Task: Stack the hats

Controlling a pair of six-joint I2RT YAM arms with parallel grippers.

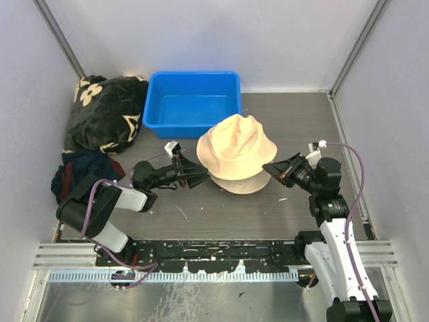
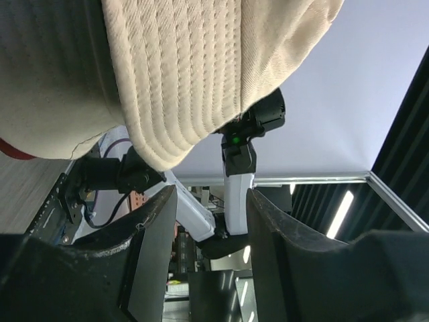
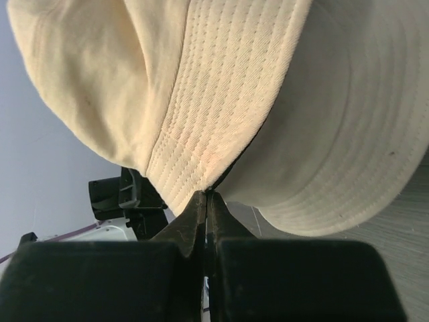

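The top camera is looking down over the whole table [image 1: 268,215] from above and behind both arms. The wrist cameras are peering closely past the left gripper [image 2: 211,194] and right gripper [image 3: 206,196], sharing the brim of the top cream hat [image 1: 236,144] just ahead.

- A robot lab test cell: plain white panel walls [image 1: 281,40] on metal corner posts [image 1: 64,40] enclose a grey counter [image 1: 221,215].
- The left arm [image 1: 100,208] and right arm [image 1: 335,231] are bolted to a slotted aluminium rail [image 1: 67,255], with purple cables [image 1: 360,181] looped alongside.
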